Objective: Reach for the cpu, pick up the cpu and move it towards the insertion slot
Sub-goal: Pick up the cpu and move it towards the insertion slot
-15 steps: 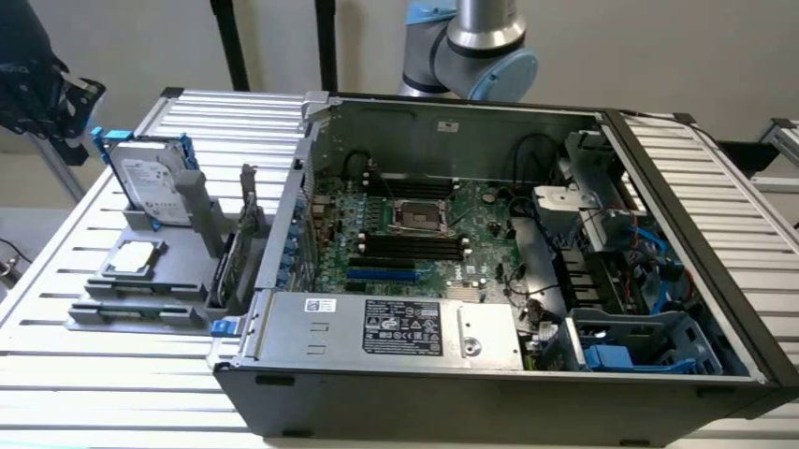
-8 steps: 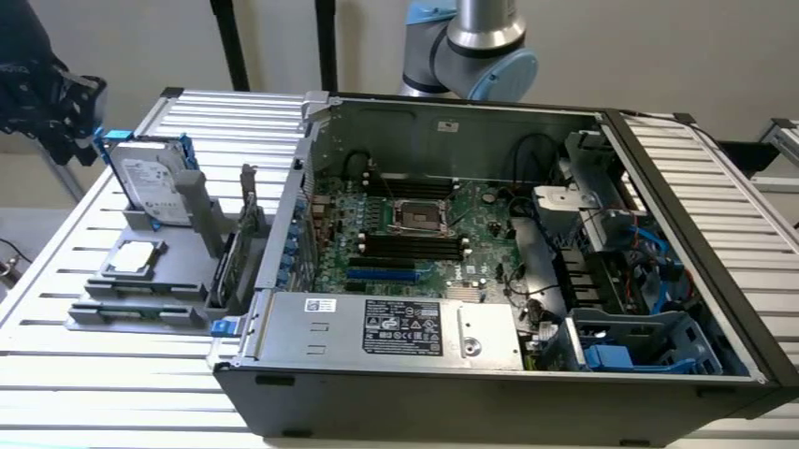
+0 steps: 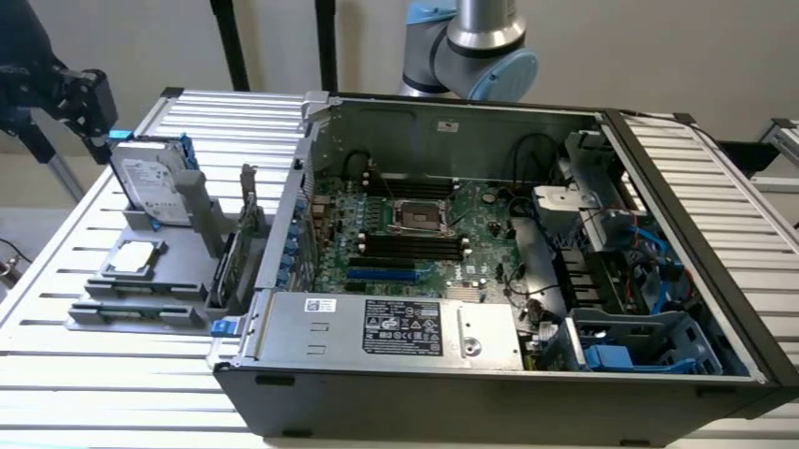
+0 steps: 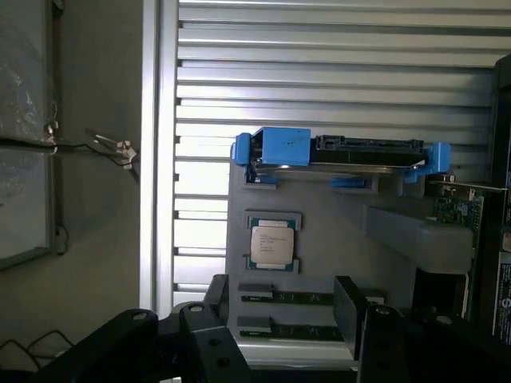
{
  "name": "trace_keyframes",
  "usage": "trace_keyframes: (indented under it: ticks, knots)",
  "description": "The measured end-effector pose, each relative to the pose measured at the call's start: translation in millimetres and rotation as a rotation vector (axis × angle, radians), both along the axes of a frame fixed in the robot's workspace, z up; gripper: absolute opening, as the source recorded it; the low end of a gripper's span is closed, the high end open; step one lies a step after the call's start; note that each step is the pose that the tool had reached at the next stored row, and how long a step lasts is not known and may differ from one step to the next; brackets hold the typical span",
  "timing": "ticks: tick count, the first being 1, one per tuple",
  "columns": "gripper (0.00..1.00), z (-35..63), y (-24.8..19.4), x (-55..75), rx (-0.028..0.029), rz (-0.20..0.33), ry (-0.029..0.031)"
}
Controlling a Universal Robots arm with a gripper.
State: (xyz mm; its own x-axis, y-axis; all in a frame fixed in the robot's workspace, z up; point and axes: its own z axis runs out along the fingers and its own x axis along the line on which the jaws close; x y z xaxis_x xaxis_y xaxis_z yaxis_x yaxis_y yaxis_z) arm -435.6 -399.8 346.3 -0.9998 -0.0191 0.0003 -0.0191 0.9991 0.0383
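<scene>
Lying in its holder [image 3: 187, 290] on the desk [image 3: 75, 374], the cpu [image 3: 134, 259] sat at the exterior view's left of the case [image 3: 374, 393], well apart from the slot [image 3: 422, 215]. By the wrist view, the jaws stood wide and empty, short of the cpu; pick-up not yet done.

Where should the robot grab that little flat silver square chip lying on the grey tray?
Probably by two opposite thin edges, coming straight down from above: the small silver-grey square cpu lies flat, face up, in a grey plastic holder, so its sides are the only grabbable part.
</scene>
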Motion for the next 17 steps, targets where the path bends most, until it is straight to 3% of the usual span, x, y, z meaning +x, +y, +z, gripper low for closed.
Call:
trace_keyframes:
  ticks: [1, 17]
  knots:
    - [0.65, -1.4, -0.2, 0.0, 0.0000, 0.000, 0.0000]
    - [0.65, -30.4, -6.9, 0.1, -0.0001, 0.000, 0.0003]
